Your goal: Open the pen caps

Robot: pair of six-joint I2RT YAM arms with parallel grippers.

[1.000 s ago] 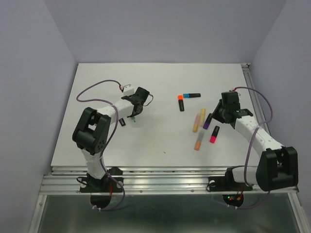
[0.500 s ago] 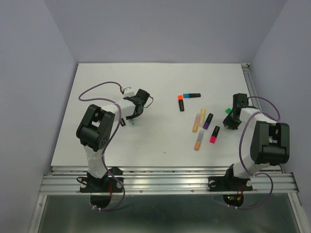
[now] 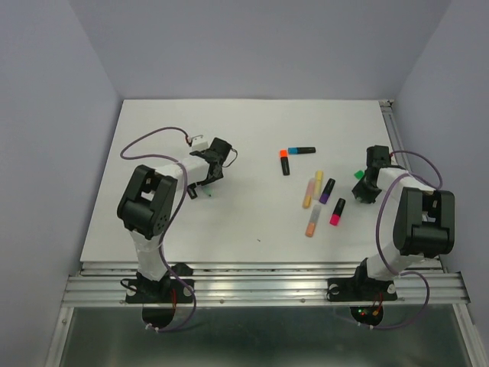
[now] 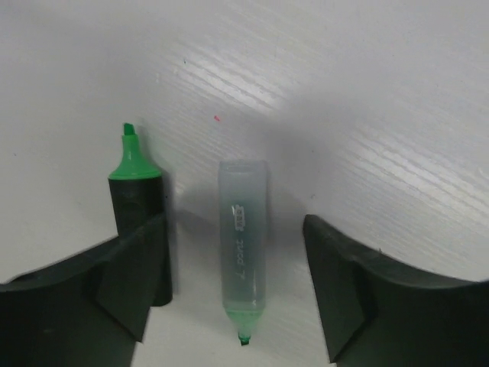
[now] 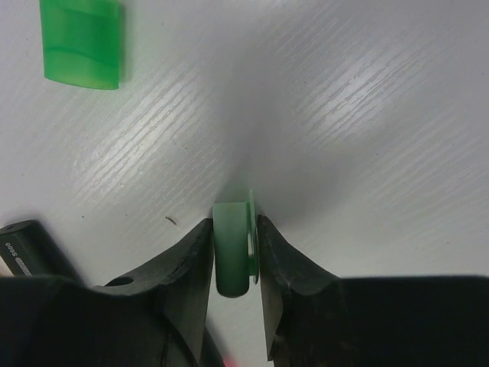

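In the left wrist view, my left gripper [image 4: 235, 233] is open, and a pale mint highlighter body [image 4: 244, 237], uncapped with its green tip bare, lies on the table between the fingers. A black highlighter [image 4: 137, 202] with a bare green tip lies beside the left finger. From above, the left gripper [image 3: 205, 183] is left of centre. My right gripper [image 5: 234, 252] is shut on a pale green pen cap [image 5: 231, 248] held against the table. A loose bright green cap [image 5: 82, 42] lies ahead of it. From above, the right gripper [image 3: 364, 188] is near the right edge.
Several capped highlighters lie mid-table: orange-capped [image 3: 285, 163], blue-capped [image 3: 301, 151], yellow [image 3: 318, 181], purple-capped [image 3: 327, 191], peach [image 3: 307, 193], orange pastel [image 3: 312, 222], pink-capped [image 3: 337, 212]. A metal rail [image 3: 394, 138] runs along the table's right edge.
The left gripper has opened and let the mint highlighter body down onto the table. The right arm swung right towards the table's edge with the cap, then stayed.
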